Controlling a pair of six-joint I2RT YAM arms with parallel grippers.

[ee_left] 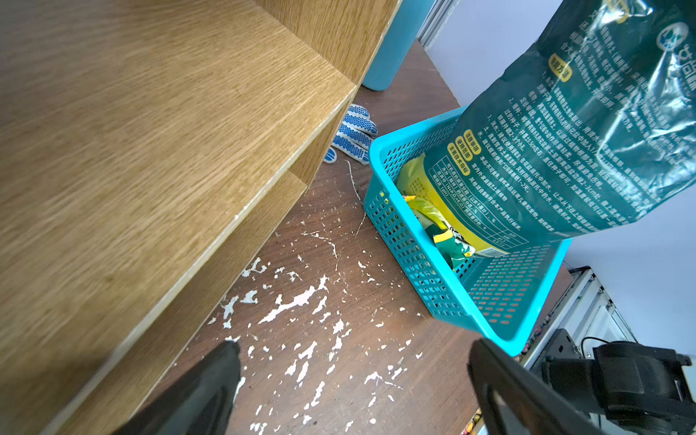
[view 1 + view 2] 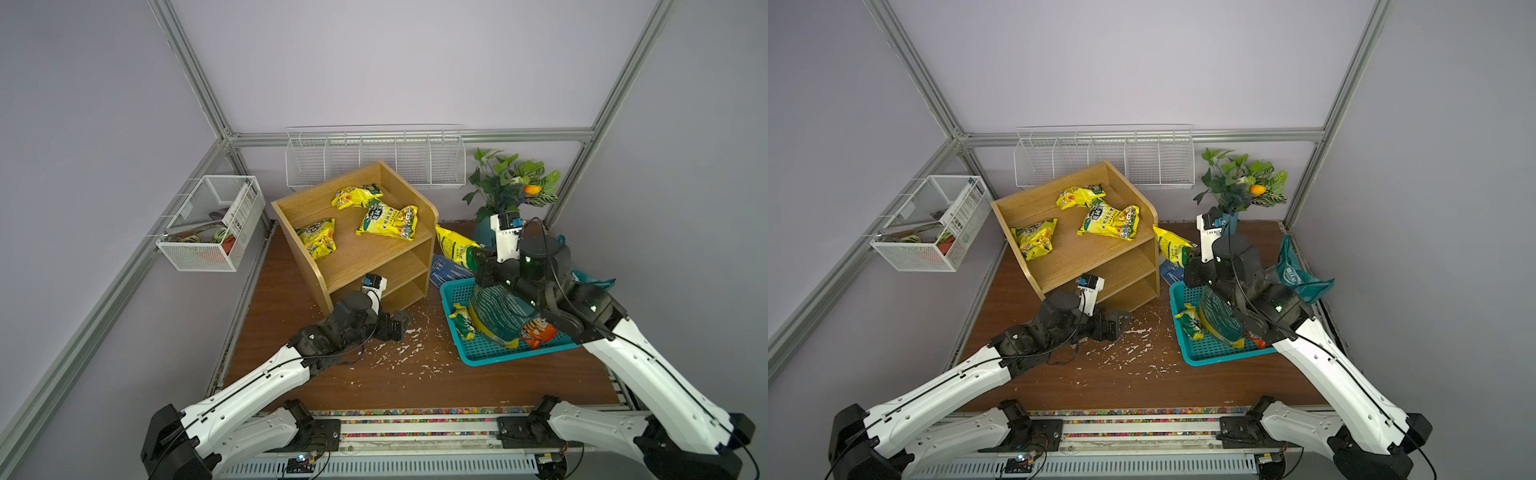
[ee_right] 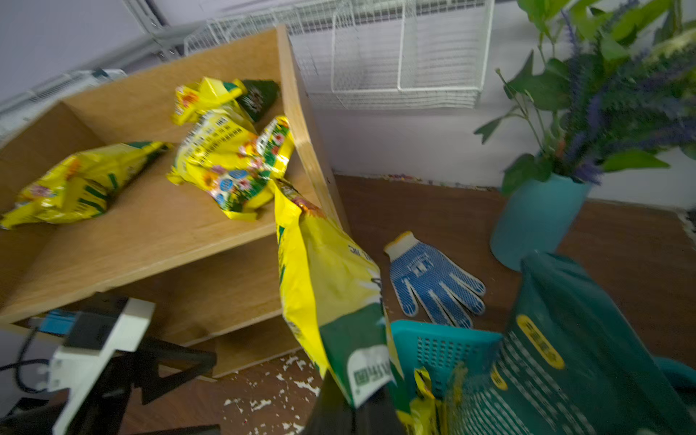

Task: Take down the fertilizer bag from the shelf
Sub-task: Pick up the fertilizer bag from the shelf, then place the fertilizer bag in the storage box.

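The oak shelf stands at the back of the table, turned at an angle. Three yellow fertilizer bags lie on its top tier. Another yellow fertilizer bag hangs in the air just off the shelf's right side panel. My right gripper is shut on that bag's green lower end, above the back corner of a teal basket. My left gripper is open and empty, well above the table in front of the shelf's bottom tier.
The teal basket holds a big dark green bag and smaller packets. A blue-dotted glove lies between shelf and basket. A teal vase with plants and a white wire rack line the back, and a mesh basket hangs on the left wall. White flecks litter the table.
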